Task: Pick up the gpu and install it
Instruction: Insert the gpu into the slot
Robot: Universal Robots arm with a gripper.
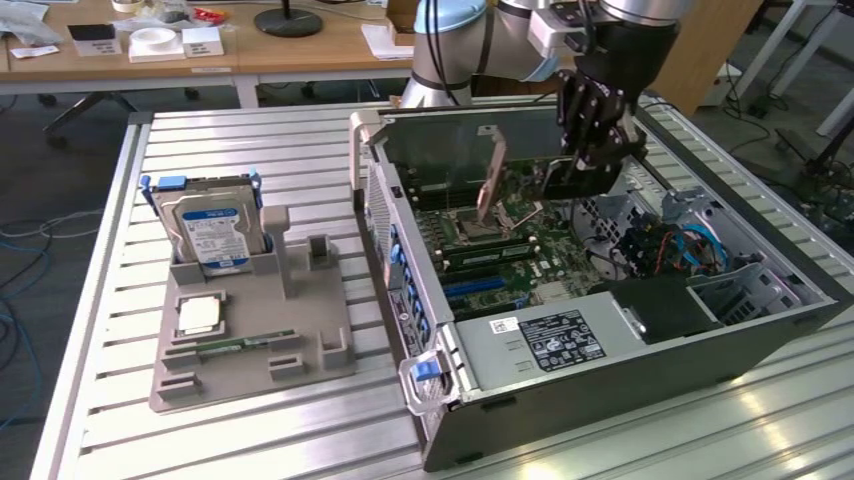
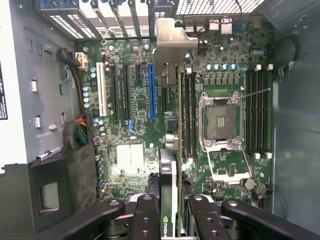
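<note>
My gripper [image 1: 587,165] hangs inside the open computer case [image 1: 747,340], shut on the gpu [image 1: 514,185]. The card stands on edge above the motherboard [image 1: 514,260], with its beige metal bracket [image 1: 494,165] towards the case's rear wall. In the wrist view the gpu [image 2: 172,165] appears edge-on between my black fingers [image 2: 147,215], and its bracket [image 2: 170,42] points at the rear slot openings. It hovers just beside the long blue slot [image 2: 152,90], roughly parallel to it and clear of the board.
The CPU socket [image 2: 222,120] stands open with its lever raised. A power supply [image 1: 561,340] and cables [image 1: 674,250] fill the case's near end. On the exterior view's left, a grey holder [image 1: 254,350] carries a hard drive [image 1: 207,225], a CPU [image 1: 200,315] and a memory stick [image 1: 240,343].
</note>
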